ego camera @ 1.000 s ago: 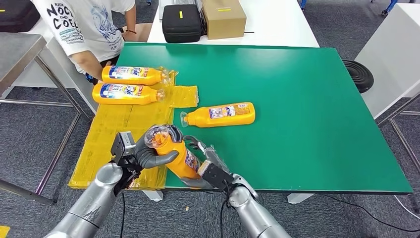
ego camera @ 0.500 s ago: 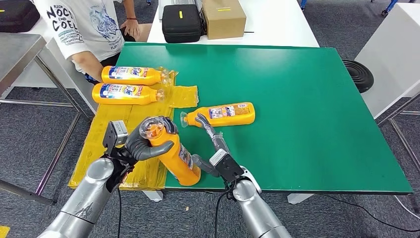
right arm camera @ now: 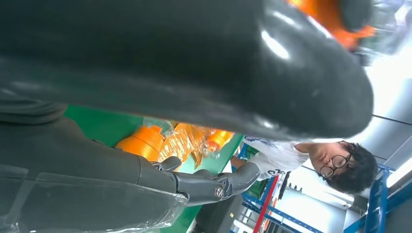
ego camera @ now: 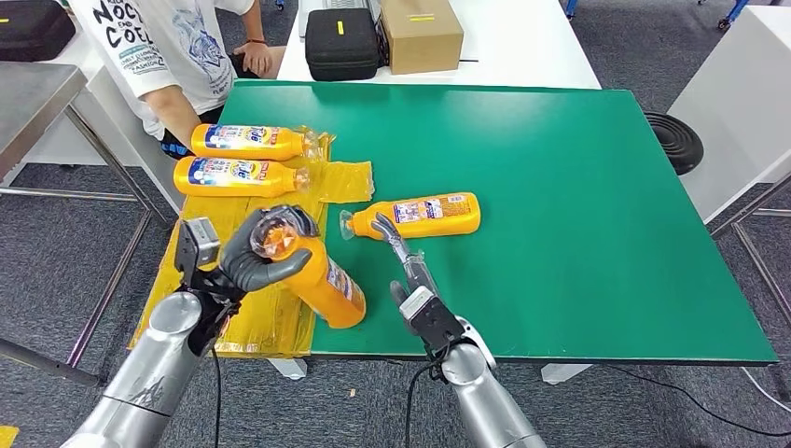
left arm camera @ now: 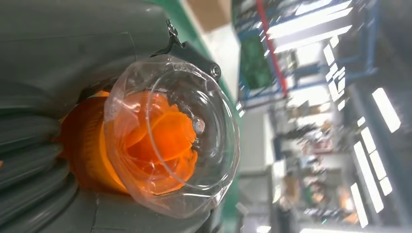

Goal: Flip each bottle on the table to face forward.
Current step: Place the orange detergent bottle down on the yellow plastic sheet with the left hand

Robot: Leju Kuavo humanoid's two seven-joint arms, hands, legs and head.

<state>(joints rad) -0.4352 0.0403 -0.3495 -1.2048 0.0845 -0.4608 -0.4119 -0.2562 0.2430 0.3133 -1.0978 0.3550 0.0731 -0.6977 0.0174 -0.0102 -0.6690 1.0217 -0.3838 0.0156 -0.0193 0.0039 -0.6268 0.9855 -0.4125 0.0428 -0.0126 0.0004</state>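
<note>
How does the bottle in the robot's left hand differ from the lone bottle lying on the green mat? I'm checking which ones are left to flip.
The held bottle is gripped near its cap by the left hand and tilted, base low by the table's near edge; the lone bottle lies flat on the green mat, untouched. The held one's cap points toward the camera; the lone one's points left. Both are orange with clear caps.

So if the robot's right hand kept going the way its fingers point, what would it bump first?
Hard to say; in the image the right hand overlaps the neck end of the lone bottle lying on the green table, but depth is unclear, so whether it would bump that bottle or miss it can't be told.
</note>
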